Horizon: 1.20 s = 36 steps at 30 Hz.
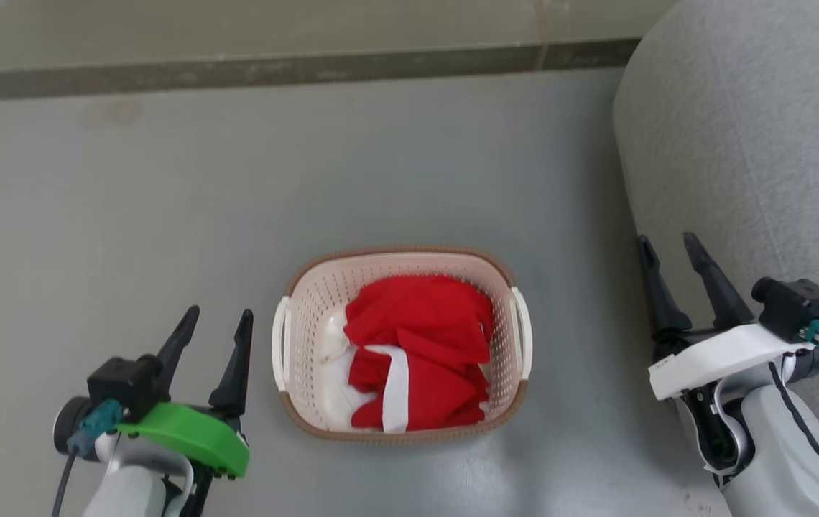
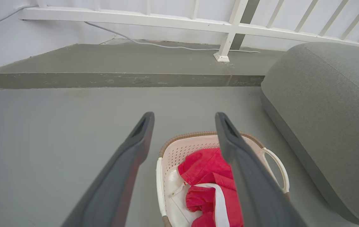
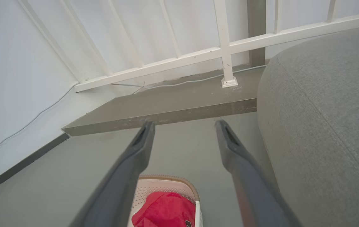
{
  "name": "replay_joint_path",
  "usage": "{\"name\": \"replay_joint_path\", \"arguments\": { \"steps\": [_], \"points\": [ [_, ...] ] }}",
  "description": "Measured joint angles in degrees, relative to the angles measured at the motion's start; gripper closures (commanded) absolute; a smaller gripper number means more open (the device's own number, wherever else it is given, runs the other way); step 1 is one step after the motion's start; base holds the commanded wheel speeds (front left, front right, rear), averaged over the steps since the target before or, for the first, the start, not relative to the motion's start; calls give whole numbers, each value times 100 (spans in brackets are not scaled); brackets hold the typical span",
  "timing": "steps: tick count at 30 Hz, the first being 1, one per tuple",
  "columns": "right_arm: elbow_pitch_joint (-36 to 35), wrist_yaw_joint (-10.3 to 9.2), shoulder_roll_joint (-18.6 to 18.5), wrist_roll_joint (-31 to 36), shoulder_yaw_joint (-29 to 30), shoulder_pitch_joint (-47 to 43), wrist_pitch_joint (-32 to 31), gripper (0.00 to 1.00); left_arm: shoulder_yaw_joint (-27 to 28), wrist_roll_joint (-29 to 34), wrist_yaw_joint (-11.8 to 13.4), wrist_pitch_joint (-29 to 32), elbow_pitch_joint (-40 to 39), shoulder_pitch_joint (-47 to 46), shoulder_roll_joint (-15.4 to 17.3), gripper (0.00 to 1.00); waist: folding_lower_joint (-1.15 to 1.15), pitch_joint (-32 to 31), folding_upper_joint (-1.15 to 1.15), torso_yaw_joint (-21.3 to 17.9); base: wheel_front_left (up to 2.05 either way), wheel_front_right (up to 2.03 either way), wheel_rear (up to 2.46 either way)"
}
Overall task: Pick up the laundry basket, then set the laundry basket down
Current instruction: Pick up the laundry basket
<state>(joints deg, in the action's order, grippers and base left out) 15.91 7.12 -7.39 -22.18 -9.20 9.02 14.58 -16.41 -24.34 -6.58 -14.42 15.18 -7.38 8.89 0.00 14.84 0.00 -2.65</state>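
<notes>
Head view: laundry basket (image 1: 307,316) sits upright on the grey floor (image 1: 165,215), mid-frame, btw the two arms. Red cloth (image 1: 424,337) w/ a white strip is piled inside. Left tool (image 1: 220,311) hangs near the basket's left handle (image 1: 280,345), not touching it, fingers spread, nothing btw them. Right tool (image 1: 667,238) is on the other side, well apart from the right handle (image 1: 524,334), fingers also spread & empty, seen against a grey cushion (image 1: 754,143). A raised step (image 1: 237,72) crosses the top.

Left wrist view: left tool (image 2: 185,114) has its fingers parted, w/ bare floor btw the tips. Laundry basket (image 2: 173,151) is lower centre, partly behind one finger, red cloth (image 2: 207,167) in it. Grey cushion (image 2: 324,110) lies just beside it. White railing (image 2: 167,20) & a thin cable (image 2: 167,46) sit on the step beyond.

Right wrist view: right tool (image 3: 184,122) has its fingers apart, gripping nothing. Laundry basket (image 3: 170,178) shows at the bottom edge btw the fingers, on the floor, red cloth (image 3: 163,211) inside. Grey cushion (image 3: 324,126) is near, w/ the railing behind.
</notes>
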Motion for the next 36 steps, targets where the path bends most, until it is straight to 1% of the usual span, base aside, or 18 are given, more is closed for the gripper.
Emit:
{"name": "replay_joint_path", "arguments": {
  "steps": [9,13,17,24,36],
  "points": [
    [466,0,-73,-213,-96,365,0,0,-142,-21,-35,13,482,-626,4,0,0,627,0,36,0,0,0],
    [693,0,-151,-256,-227,545,0,0,-250,-37,-54,79,748,-917,-47,0,0,910,0,71,0,0,0],
    [1017,0,-205,-271,-458,817,-2,0,-252,-224,-55,137,1102,-1292,-59,0,0,1265,0,124,0,0,0],
    [1515,0,-209,-369,-727,1211,-86,0,-271,-339,-55,241,1570,-1805,-81,0,0,1781,0,171,0,0,0],
    [2119,0,-199,-589,-984,2108,-186,0,-621,-604,-56,431,2114,-2759,-101,0,1,2687,0,200,0,0,0]
  ]
}}
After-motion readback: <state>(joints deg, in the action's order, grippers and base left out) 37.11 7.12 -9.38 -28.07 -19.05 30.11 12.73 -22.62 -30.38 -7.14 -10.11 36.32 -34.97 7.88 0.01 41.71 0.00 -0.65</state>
